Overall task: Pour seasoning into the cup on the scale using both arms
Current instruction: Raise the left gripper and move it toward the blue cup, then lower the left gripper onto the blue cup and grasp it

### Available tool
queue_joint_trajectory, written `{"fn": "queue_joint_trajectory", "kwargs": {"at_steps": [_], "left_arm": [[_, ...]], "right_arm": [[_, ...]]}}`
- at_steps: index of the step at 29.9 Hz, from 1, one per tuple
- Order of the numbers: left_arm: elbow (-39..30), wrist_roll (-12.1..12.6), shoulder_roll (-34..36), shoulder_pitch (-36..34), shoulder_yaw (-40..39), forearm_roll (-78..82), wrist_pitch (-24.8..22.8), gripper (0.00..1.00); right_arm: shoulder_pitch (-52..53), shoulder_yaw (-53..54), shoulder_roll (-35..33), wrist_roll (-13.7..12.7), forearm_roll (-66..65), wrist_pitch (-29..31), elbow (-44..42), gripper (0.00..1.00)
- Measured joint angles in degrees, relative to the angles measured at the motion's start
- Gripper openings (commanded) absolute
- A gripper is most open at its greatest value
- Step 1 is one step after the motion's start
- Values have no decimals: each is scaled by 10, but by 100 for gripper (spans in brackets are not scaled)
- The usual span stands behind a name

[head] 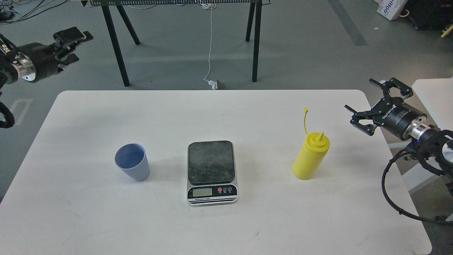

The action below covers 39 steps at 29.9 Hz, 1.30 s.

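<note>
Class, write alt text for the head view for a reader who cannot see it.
A blue cup, a kitchen scale and a yellow squeeze bottle stand in a row on a white table. Open left gripper and right gripper hover at either side.

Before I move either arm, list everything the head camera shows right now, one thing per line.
Light-blue tapered plastic cup: one, upright on the table, left of the scale, not on it.
Flat silver kitchen scale: one, dark platform bare, table centre.
Yellow plastic squeeze bottle: one, upright, right of the scale, cap strap sticking up.
White rounded table: one, holds all three.
Black trestle legs: two pairs, on the grey floor behind.
White cable: one, hanging to the floor.
Left gripper: black, off the table's left side, open.
Right gripper: black, over the table's right edge, open.
</note>
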Motion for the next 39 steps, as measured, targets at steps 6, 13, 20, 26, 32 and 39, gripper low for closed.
{"fn": "queue_joint_trajectory", "kwargs": {"at_steps": [6,13,20,26,32,39], "left_arm": [[-144,0,52,-19,19,310,0,98],[-391,0,107,-15,28,472,0,96],[-442,0,107,-8,65,521,0,95],[-441,0,104,11,66,524,0,95],[-439,0,102,35,66,525,0,94],[-418,0,91,41,66,525,0,89]], "right_arm": [[1,-4,-1,0,0,0,-1,96],[-4,-7,-1,0,0,0,-4,96],[-5,-7,-1,0,-1,0,-5,96],[-5,-7,-1,0,-1,0,-5,96],[-5,-7,-1,0,-1,0,-6,96],[-6,-7,-2,0,-1,0,-6,96]]}}
